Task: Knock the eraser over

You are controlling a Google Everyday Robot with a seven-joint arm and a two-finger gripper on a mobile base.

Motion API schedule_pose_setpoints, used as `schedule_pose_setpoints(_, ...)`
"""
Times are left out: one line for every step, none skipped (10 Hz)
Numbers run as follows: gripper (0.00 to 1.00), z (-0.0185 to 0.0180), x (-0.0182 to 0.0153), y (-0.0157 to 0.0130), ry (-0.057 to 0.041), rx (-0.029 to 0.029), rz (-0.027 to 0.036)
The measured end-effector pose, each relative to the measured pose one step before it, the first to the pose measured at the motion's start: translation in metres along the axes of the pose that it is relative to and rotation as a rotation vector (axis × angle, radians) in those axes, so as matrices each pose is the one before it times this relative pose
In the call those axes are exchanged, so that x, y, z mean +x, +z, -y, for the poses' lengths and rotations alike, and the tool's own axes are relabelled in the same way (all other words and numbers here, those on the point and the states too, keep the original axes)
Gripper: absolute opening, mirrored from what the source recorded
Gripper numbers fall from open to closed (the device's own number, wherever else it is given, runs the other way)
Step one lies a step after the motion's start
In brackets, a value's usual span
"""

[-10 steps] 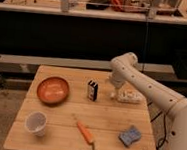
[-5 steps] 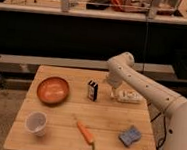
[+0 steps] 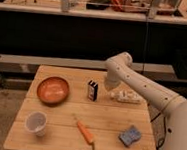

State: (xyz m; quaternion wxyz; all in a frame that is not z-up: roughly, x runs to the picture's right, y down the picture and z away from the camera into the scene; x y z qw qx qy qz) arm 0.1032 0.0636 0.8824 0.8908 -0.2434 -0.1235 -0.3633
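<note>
Eraser: your target, the black eraser (image 3: 92, 90), stands upright just below frame center on the wooden tabletop (image 3: 112, 119).
Hand: your hand (image 3: 107, 91) hangs just right of the eraser, at the end of the white arm (image 3: 146, 87) reaching in from the right edge.
Bowl: an orange bowl (image 3: 53, 90) sits left of center.
Cup: a white cup (image 3: 36, 123) stands at lower left.
Carrot: a carrot (image 3: 85, 132) lies below center.
Sponge: a blue sponge (image 3: 130, 135) rests at lower right.
Power strip: a white oblong power strip (image 3: 126, 97) lies right of your hand.
</note>
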Motion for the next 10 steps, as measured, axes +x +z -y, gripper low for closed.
schedule_pose_setpoints(0.00, 0.01284, -0.01530, 0.00097, -0.02301, 0.00288, 0.00931)
schedule_pose_setpoints(0.00, 0.00761, -0.01014, 0.00048, -0.02262, 0.00320, 0.00421)
schedule_pose_setpoints(0.00, 0.00480, -0.00666, 0.00072, -0.01768, 0.00241, 0.00167)
schedule_pose_setpoints(0.00, 0.00583, -0.00605, 0.00051, -0.01626, 0.00292, 0.00148)
schedule_pose_setpoints(0.00, 0.00705, -0.00592, -0.00009, -0.01134, 0.00374, 0.00515)
schedule_pose_setpoints(0.00, 0.00414, -0.00225, 0.00065, -0.00440, 0.00312, 0.00756)
schedule_pose_setpoints(0.00, 0.00151, 0.00162, 0.00020, -0.00291, 0.00080, -0.00061)
schedule_pose_setpoints(0.00, 0.00048, -0.00101, 0.00010, -0.00177, 0.00168, 0.00418)
schedule_pose_setpoints(0.00, 0.00214, -0.00201, 0.00042, -0.00445, 0.00098, 0.00420)
schedule_pose_setpoints(0.00, 0.00324, -0.00243, 0.00040, -0.00629, 0.00119, 0.00533)
